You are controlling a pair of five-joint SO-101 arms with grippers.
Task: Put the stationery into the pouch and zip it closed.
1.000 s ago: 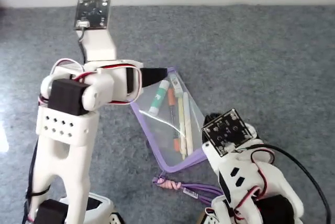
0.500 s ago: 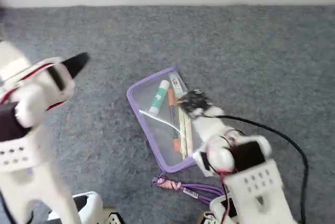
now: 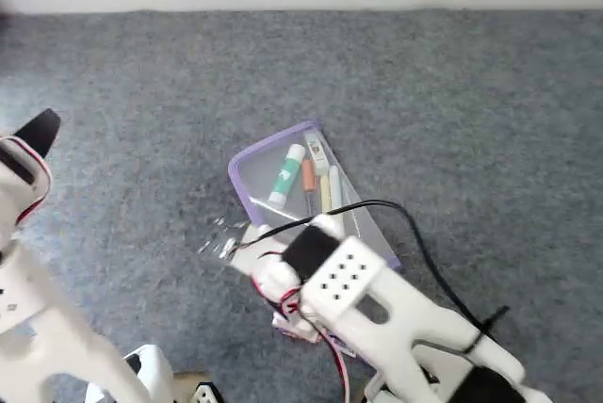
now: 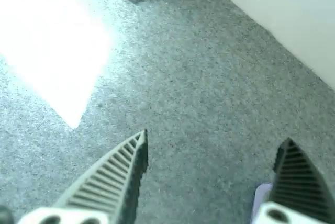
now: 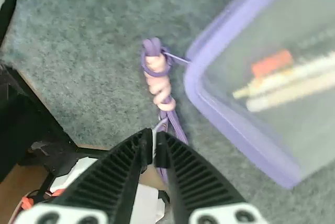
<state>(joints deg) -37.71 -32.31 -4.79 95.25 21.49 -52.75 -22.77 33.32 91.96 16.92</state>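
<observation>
- Pouch (image 3: 283,163): one, clear with purple edging, flat on the grey worktop (image 3: 471,120). Its long axis runs diagonally, far end toward the wall and near end toward the arm bases.
- Inside the pouch, all but the glue stick lying lengthwise along that axis: one white-and-green glue stick (image 3: 285,175), one orange piece (image 3: 307,175), and two pale pens (image 5: 293,85) side by side. A small white item also shows at the far end, beside the glue stick; anything else is hidden under the arm.
- One purple strap (image 5: 170,124) comes off the pouch's near corner and carries one pink braided knot (image 5: 158,85).
- Right arm (image 3: 349,281) lies across the near end of the pouch.
- Right pincer (image 5: 153,134): clenched, with only a thin slit between its fingers. It sits just beyond the pouch's near corner, past the knot. The strap passes under its tips; can't tell if it's pinched.
- Left pincer (image 4: 214,140): released, fingers spread wide. It hangs over bare worktop, well clear of the pouch on its left side, with a sliver of purple pouch edge by one finger.
</observation>
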